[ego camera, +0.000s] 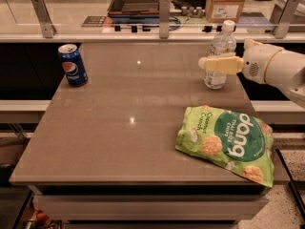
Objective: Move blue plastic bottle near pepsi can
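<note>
Camera view: end effector [207, 63] sits at the right rear of the counter [128, 142], at mid-height on the blue plastic bottle [221, 46]. It reaches in level from the right on the white arm [279, 69]. 1 pale yellow bar of it crosses the front of the bottle and pokes just past the bottle's left edge. The gripper is set wide open, but the far side is hidden by the bottle, so I cannot tell whether it has clamped.

The bottle stands upright on the counter, base down, white cap on top, near the right edge. A side approach at mid-height makes sense for a tall, light bottle, since it keeps it from tipping.

In front of the bottle lies 1 green snack bag [228, 142], flat and overhanging the front right corner. It is apart from the bottle and not in the direct line to the left.

The pepsi can [72, 65] stands upright at the far left rear, well apart from the bottle, logo facing the front. Bare counter lies between the 2.

Judgement: this is the grasp step, and the carry is not yet done. Next comes a leftward move along the rear of the counter, stopping short of the can so as not to knock it.
</note>
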